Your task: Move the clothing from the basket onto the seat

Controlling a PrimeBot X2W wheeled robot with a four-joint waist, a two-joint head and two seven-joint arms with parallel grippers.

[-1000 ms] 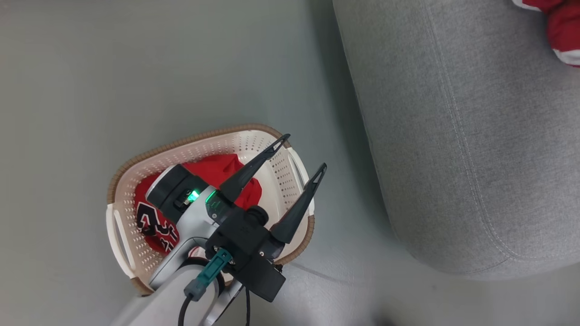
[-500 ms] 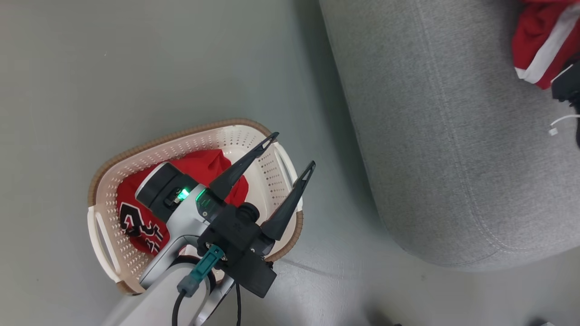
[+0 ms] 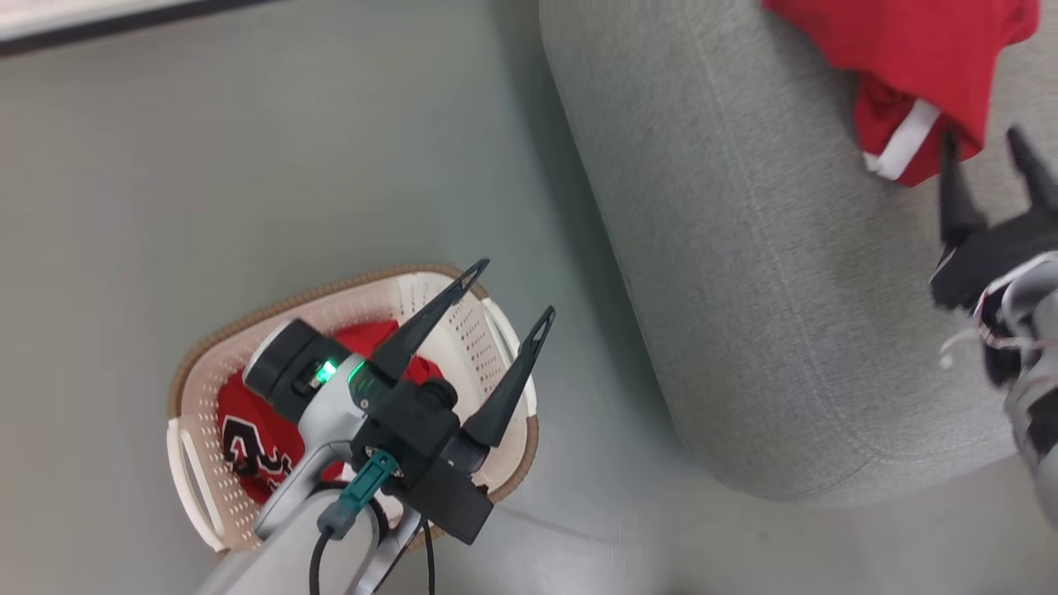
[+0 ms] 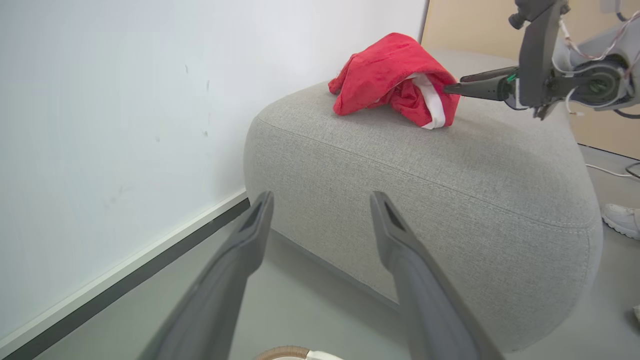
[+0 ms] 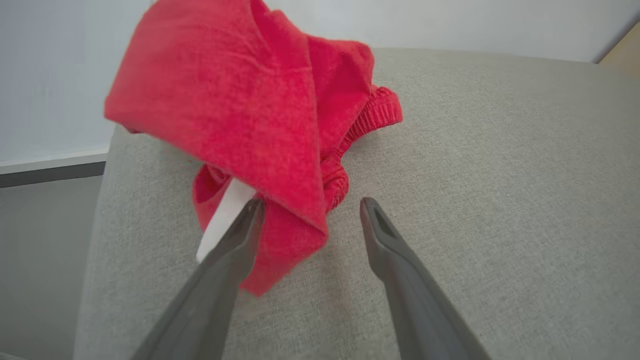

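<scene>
**Red garment on the sofa, a second one in the basket**

Red cloth with a white stripe [image 3: 901, 58] lies crumpled on the top of the grey sofa [image 3: 744, 289], at about one o'clock in the head view. The right claw [image 5: 312, 202] sits just at the garment's near edge with its two fingers spread wide. In the right wrist view a corner of the cloth hangs between them and against the finger at nine o'clock. Nothing is pinched, and the cloth rests on the cushion.

The white basket with the brown rim [image 3: 198, 430] stands on the grey floor [image 3: 248, 165] at about eight o'clock in the head view, well apart from the sofa. Inside it lies the other red garment [image 3: 248, 430], its black-and-white print showing toward the basket's nine o'clock side.

The left claw [image 3: 513, 288] hangs above the basket, its fingers spread and pointing toward one o'clock, holding nothing. Its arm covers part of the garment below.

In the left wrist view the sofa sits next to a white wall [image 4: 100, 100] with a dark skirting strip. A white shoe [image 4: 622, 219] shows on the floor at three o'clock, beside the sofa's corner.
</scene>
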